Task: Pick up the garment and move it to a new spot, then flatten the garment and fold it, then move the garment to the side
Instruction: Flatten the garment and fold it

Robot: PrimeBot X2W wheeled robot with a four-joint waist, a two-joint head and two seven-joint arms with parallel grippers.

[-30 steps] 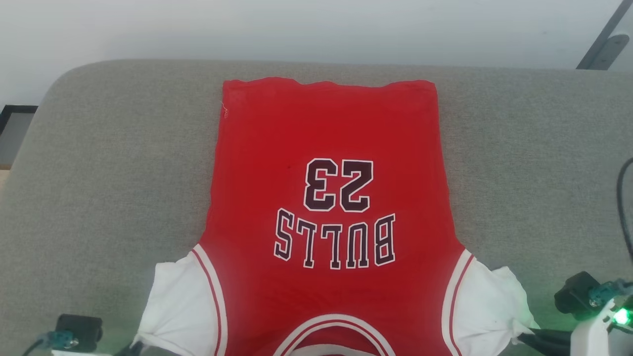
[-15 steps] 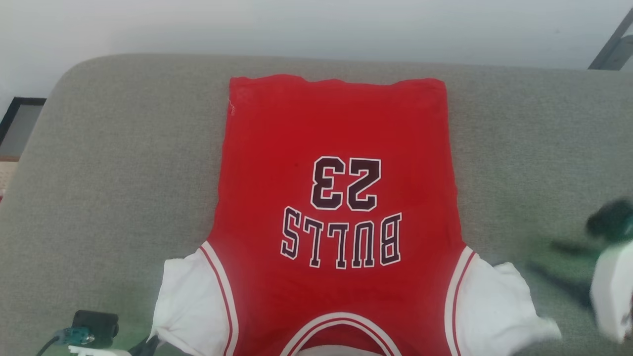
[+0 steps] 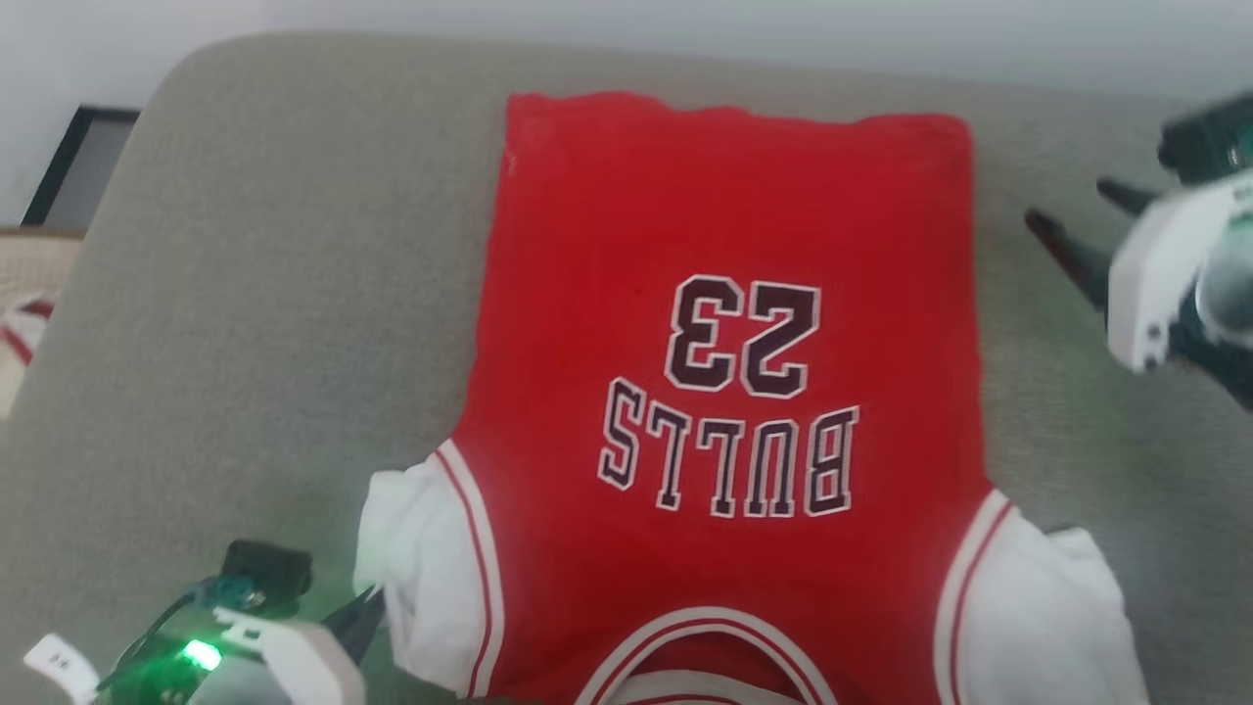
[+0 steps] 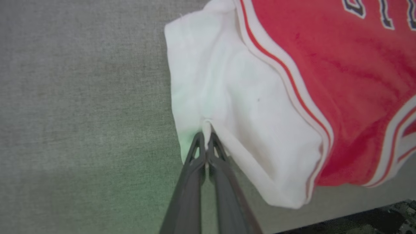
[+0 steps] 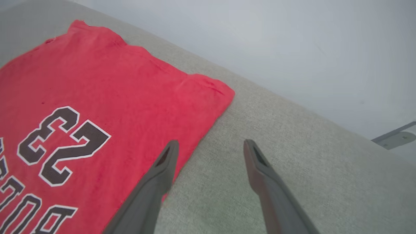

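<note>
Closure of the left gripper (image 4: 206, 138) is complete: its two dark fingers are pressed together on a small pinch of cloth at the edge of the white sleeve (image 4: 227, 97). The right gripper (image 5: 209, 146) is spread wide and nothing is held in it. It is positioned over the surface just beside the right edge of the garment (image 3: 724, 225), near the hem. Contact with the surface is not made.

The garment is laid flat, front upward, with the hem at the far side and the collar at the near side, so that the number 23 and the lettering are read upside down in the head view. Both white sleeves are slightly crumpled.

Support is provided by a grey upholstered surface (image 3: 245, 294) of woven texture with a rounded far corner. A pale wall (image 5: 292, 48) is seen behind it. A dark frame (image 3: 83, 162) and a beige basket (image 3: 29, 284) are located beyond the left edge, and a metal bracket (image 5: 393, 138) is located by the wall.
</note>
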